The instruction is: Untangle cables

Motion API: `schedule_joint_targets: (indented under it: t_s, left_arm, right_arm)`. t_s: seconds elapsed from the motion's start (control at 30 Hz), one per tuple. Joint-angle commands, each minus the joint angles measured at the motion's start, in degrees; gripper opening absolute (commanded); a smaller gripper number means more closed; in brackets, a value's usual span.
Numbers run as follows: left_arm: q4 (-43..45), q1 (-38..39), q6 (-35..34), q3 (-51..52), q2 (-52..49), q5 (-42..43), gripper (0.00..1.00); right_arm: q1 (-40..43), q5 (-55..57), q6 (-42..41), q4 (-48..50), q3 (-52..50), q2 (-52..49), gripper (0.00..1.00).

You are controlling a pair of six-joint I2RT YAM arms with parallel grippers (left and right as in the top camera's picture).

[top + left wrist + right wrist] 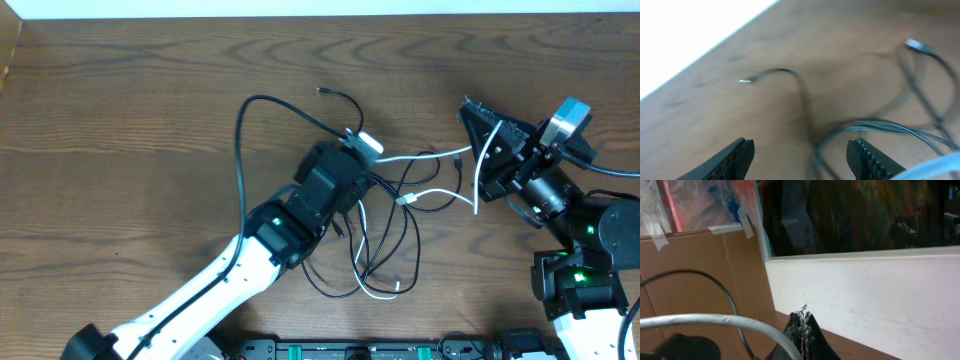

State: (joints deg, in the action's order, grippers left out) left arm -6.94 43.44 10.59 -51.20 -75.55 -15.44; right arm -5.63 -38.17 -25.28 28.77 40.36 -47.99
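The cables are lying in a loose knot in the middle of the wooden table [120, 120], just ahead of the left arm. The left arm's own long black cable [241, 150] is looping wide to the left and back along the arm, and a shorter white cord [415, 157] is running out toward the right arm. The left gripper [801, 147] is hovering over the knot with its jaws well apart and nothing between them — black strands are showing on the wood below the gap. The right gripper [803, 320] is raised off the table with its jaws pressed tight together. The white cord is arcing right past them, but I cannot tell whether it is pinched.

To my eye the step in hand is picking out one strand. It is calling for the left fingers [867, 160] to come down around a single black cord, not a bundle, and then for a slow pull away from the right arm, so the loops slide rather than cinch.

The cords are looking thin, limp and smooth — one bright metal tip [745, 81] is lying free. The fingers' inner faces are ridged, and the table is dark and grained.
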Motion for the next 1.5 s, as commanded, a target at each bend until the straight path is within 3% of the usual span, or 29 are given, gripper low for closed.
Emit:
schedule_joint_targets:
  t_s: [0.0,0.33,0.53,0.57,0.7,0.73,1.3,1.47]
  left_arm:
    - [1.36,-0.17,0.52,-1.55,2.4,-16.24,0.65]
    - [6.12,-4.72,0.85,-1.55,6.47,-31.69,0.65]
    - [10.97,-7.67,5.92,-1.55,10.91,-32.85,0.63]
    - [11.63,-7.87,6.47,-1.55,11.63,-32.85,0.59]
    - [12.41,-8.02,6.97,-1.55,13.79,-32.83,0.13]
    - [12.39,-8.02,6.97,-1.55,14.12,-32.85,0.08]
    - [12.48,-8.02,4.13,-1.55,14.73,-32.83,0.08]
    - [18.6,-7.89,4.11,-1.55,14.8,-32.76,0.08]
  right_arm:
    - [0.35,-0.5,-0.83,0.11,0.15,0.2,0.01]
    - [1.29,-1.44,-0.83,-0.39,0.13,0.17,0.01]
    - [2.34,-1.46,-0.57,-2.8,0.13,0.17,0.01]
    - [2.32,-1.46,-0.35,-2.97,0.13,0.17,0.01]
    - [2.32,-1.44,-0.33,-3.67,0.13,-0.04,0.01]
    - [2.34,-1.42,-0.26,-4.04,0.13,-0.04,0.01]
    - [2.32,-4.02,4.81,-17.09,0.13,-2.73,0.01]
    - [2.32,-3.98,5.22,-17.25,0.13,-3.43,0.01]
